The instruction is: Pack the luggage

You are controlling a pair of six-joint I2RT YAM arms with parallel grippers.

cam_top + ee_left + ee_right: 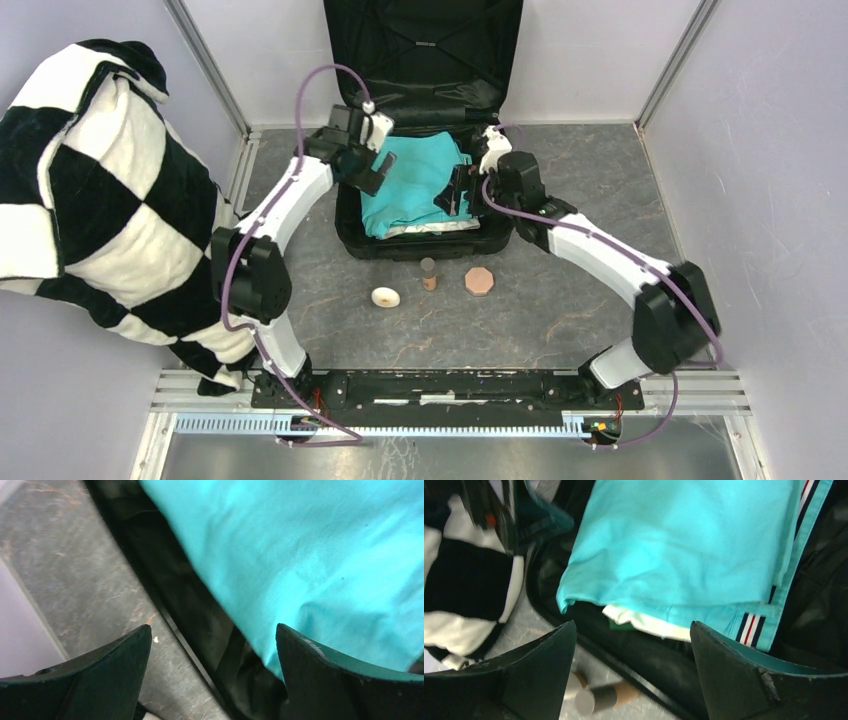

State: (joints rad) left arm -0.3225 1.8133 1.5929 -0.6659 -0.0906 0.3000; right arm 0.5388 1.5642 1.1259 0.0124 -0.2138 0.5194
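The black suitcase (424,243) lies open at the back of the table, its lid (425,45) standing up against the wall. A folded teal garment (410,180) lies inside it, with a white layer under it (644,622) and a striped trim (751,627). My left gripper (368,172) is open over the suitcase's left edge, empty; the teal cloth (310,550) and the zipper rim (180,640) show between its fingers. My right gripper (457,190) is open and empty over the suitcase's right side.
A black-and-white checkered blanket (90,190) is heaped at the left. On the table in front of the suitcase stand a white round thing (385,296), a small brown cylinder (428,272) and a tan octagonal piece (480,281). Walls enclose both sides.
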